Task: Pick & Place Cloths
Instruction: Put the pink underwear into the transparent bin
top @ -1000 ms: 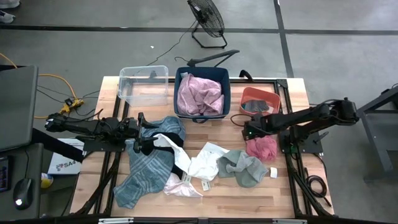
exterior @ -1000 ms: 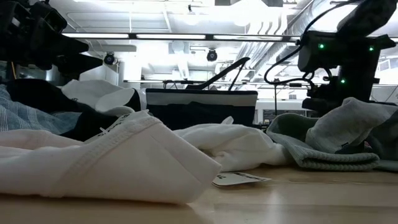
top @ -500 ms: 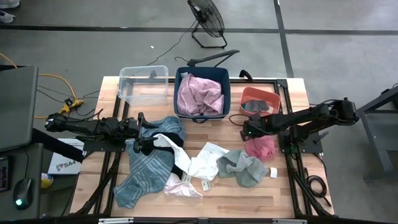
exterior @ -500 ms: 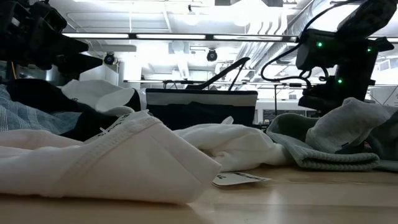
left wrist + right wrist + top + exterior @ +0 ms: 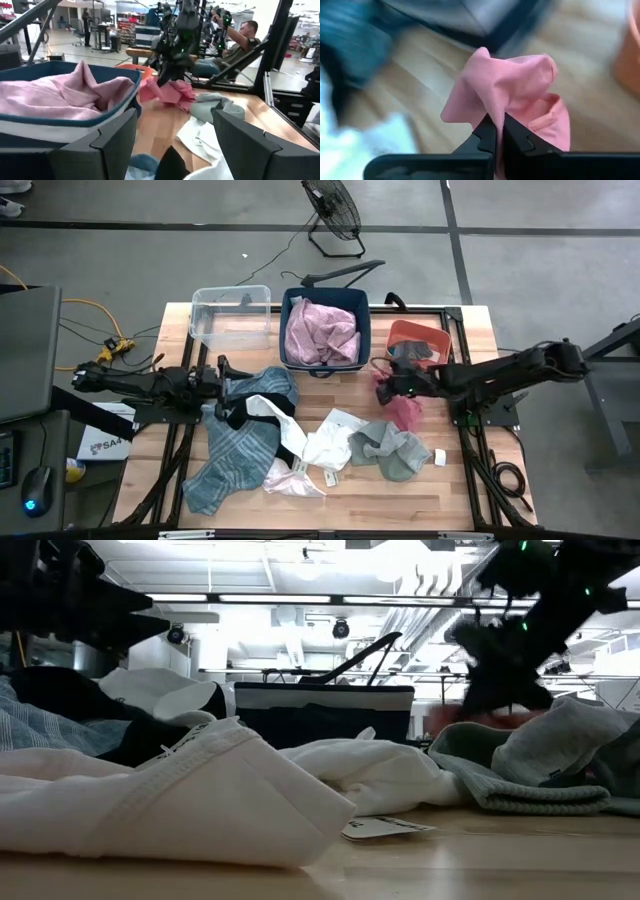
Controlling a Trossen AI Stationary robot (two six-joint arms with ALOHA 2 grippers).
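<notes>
Two dark arms reach over the wooden table (image 5: 460, 480) from opposite sides. The right gripper (image 5: 383, 383) is clamped tight on a fold of the pink cloth (image 5: 405, 412), its fingers (image 5: 492, 134) pressed together on the fabric, and the cloth hangs from it just above the tabletop, between the orange bin (image 5: 418, 340) and the grey-green cloths (image 5: 390, 448). The left gripper (image 5: 226, 378) sits at the left side of the table with its jaws standing apart and nothing between them, over the far end of the teal-blue plaid cloth (image 5: 235, 450), which spreads toward the front edge. Beside the plaid cloth lie the white cloths with black trim (image 5: 310, 445), one touching the grey-green pile. A mauve-pink cloth (image 5: 322, 332) fills the dark blue bin (image 5: 287, 350) at the back of the table, and a clear plastic bin (image 5: 232, 318) stands just to its left. A small white paper tag (image 5: 385, 828) lies on the wood in front of the white cloths in the low view. In the left wrist view a seated person (image 5: 240, 42) shows in the room beyond the table.
</notes>
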